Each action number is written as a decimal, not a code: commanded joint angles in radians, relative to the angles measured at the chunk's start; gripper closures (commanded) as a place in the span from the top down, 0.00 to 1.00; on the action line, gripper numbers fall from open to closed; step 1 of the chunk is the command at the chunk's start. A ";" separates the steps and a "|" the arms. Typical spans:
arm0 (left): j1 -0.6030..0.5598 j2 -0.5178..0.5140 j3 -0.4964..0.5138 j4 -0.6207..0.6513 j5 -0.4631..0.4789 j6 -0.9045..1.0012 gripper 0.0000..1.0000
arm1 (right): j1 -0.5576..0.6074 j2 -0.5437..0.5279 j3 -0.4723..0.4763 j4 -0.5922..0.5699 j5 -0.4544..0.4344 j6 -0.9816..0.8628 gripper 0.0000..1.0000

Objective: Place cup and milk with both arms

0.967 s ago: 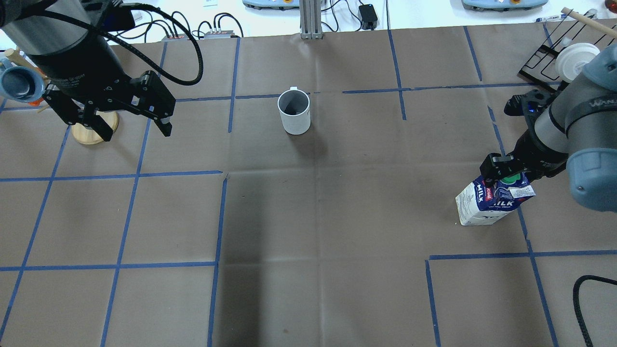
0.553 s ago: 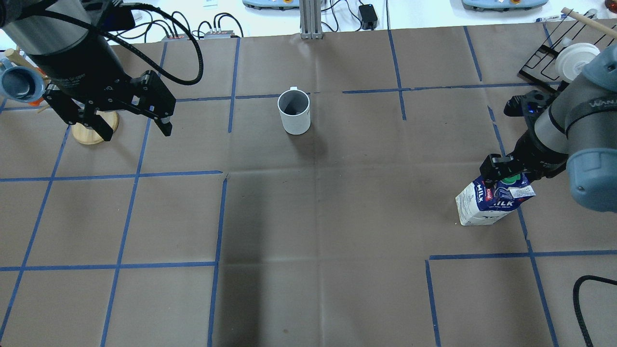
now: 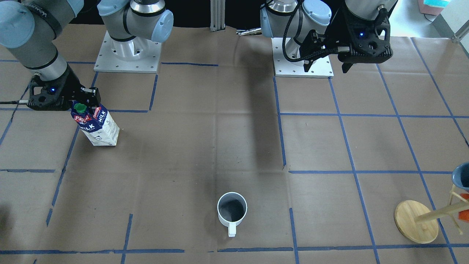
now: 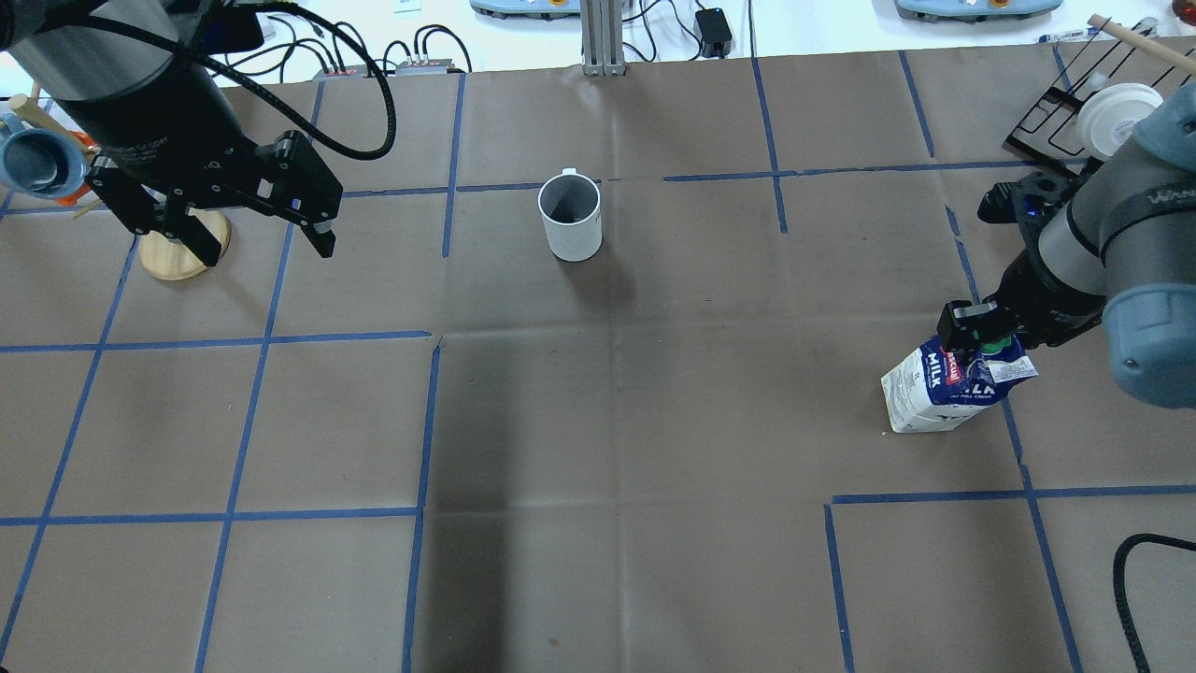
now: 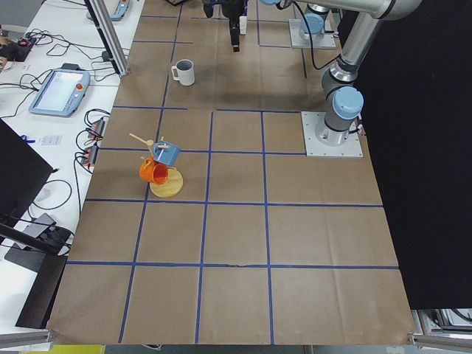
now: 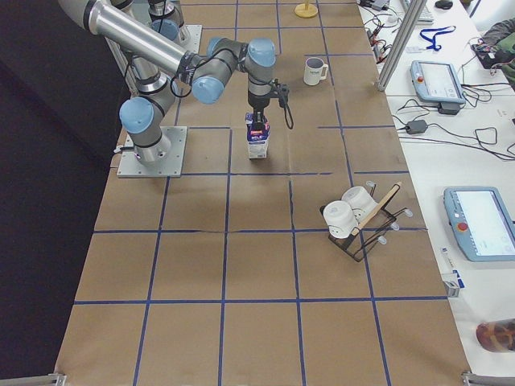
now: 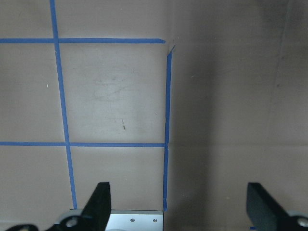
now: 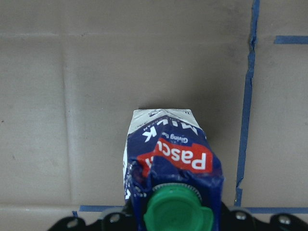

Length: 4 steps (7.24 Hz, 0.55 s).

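Note:
The white cup point(image 4: 570, 217) stands upright in the far middle of the table, handle pointing away from the robot; it also shows in the front view point(image 3: 232, 211). The blue and white milk carton point(image 4: 934, 393) with its green cap stands tilted at the right; it also shows in the front view point(image 3: 98, 128). My right gripper point(image 4: 976, 338) is shut on the milk's top ridge, with the cap point(image 8: 175, 211) between its jaws. My left gripper point(image 4: 263, 243) is open and empty, hovering high at the far left, well apart from the cup. The left wrist view shows only bare table between its fingers point(image 7: 98, 202).
A wooden mug tree point(image 4: 177, 250) with a blue and an orange mug stands at the far left, just behind my left gripper. A black wire rack point(image 4: 1056, 117) with white cups sits at the far right. A black cable point(image 4: 1135, 579) lies at the near right.
My left gripper has stayed where it was. The milk has shifted a little, held at its top by my right gripper. The cup has not moved.

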 commanded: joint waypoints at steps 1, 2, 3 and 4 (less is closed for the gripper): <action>-0.001 -0.002 -0.001 0.004 0.000 0.004 1.00 | 0.002 -0.008 -0.061 0.005 0.001 0.000 0.47; 0.000 0.000 -0.003 0.004 0.000 0.004 1.00 | 0.006 -0.004 -0.145 0.087 0.001 0.000 0.47; 0.000 0.000 -0.003 0.004 0.000 0.004 1.00 | 0.008 0.012 -0.240 0.165 0.001 0.001 0.47; -0.001 0.000 -0.003 0.004 -0.002 0.004 1.00 | 0.030 0.048 -0.311 0.203 0.002 0.003 0.48</action>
